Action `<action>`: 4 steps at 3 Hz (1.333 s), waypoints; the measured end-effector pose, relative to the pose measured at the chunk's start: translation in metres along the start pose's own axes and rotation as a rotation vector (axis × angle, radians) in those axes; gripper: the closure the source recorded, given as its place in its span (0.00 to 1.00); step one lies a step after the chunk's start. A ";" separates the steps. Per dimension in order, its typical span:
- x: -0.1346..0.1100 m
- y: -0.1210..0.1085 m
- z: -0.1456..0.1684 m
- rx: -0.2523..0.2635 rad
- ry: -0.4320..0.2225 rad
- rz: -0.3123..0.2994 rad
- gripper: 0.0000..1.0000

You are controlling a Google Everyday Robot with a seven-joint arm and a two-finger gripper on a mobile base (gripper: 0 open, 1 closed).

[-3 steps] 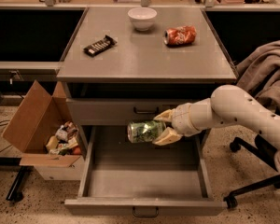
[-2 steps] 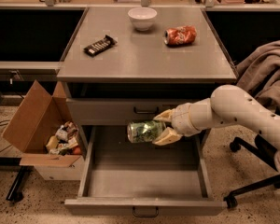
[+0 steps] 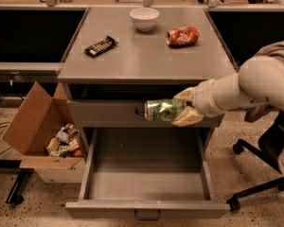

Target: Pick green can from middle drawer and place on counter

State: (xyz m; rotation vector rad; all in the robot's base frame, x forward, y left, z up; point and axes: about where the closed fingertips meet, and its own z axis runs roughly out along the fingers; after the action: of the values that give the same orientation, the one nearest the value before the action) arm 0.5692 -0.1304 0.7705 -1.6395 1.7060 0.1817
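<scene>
Speckled flooring surrounds the grey cabinet at centre frame, with a cardboard box (image 3: 33, 122) of scraps at lower left. My pincer (image 3: 181, 109) sits right of centre, its fingers clamped around one end of the green can (image 3: 164, 110), which lies sideways in the air. The can is clear of the open drawer (image 3: 146, 174) below it and level with the closed drawer front above that. I judge the pick done. Raising the can and setting it on the tabletop (image 3: 142, 60) is what is left. Up there sit a white bowl (image 3: 144, 18), a red can (image 3: 182, 36) and a dark wrapped bar (image 3: 101, 46). All three packages carry pale markings, but I can read none of them.
</scene>
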 end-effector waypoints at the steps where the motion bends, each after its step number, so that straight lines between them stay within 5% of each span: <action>1: -0.010 -0.066 -0.076 0.104 0.069 0.023 1.00; 2: 0.002 -0.107 -0.091 0.151 0.065 0.046 1.00; 4: -0.001 -0.126 -0.099 0.185 0.057 0.068 1.00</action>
State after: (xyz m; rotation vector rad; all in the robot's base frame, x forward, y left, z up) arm 0.6428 -0.2073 0.8895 -1.4643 1.7670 0.0086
